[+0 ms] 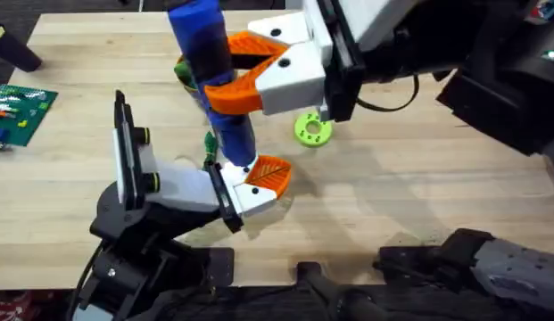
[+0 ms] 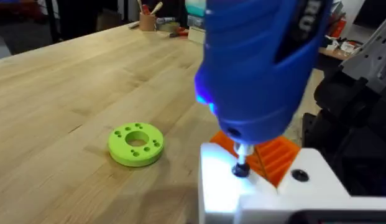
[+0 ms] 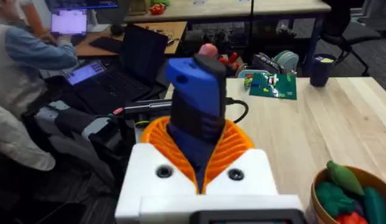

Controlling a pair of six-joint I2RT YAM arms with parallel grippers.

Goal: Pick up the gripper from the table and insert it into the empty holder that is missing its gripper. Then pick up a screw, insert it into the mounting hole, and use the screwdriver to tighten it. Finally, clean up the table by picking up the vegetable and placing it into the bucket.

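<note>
Right gripper point(image 1: 259, 69): your white-and-orange fingers are pinched on the blue screwdriver point(image 1: 210, 71), holding it upright over the middle of the table point(image 1: 410, 169).
Left gripper point(image 1: 250, 192): whether it is spread or pressed together, you cannot tell; the gripper point(image 1: 268, 174), the orange-padded finger, already sits in its holder, over the middle of the table.
Bit and screw: in the left wrist view the thin bit meets a dark screw point(image 2: 241, 169) in the white block, so you look to be in the tightening step.
Risk, slip: if you let the driver tilt, the bit could cam out and skate across the white part.
Risk, push: too much downward force may shove the left arm and misalign the hole.
Vegetable point(image 1: 209, 143): a small dark-green sprig beside the driver, on the table, not yet cleared.
Bucket point(image 3: 322, 194): at the far edge behind the driver, holding green and orange toy pieces.
Green disc point(image 1: 312, 128): flat on the table, apart from the work.
</note>
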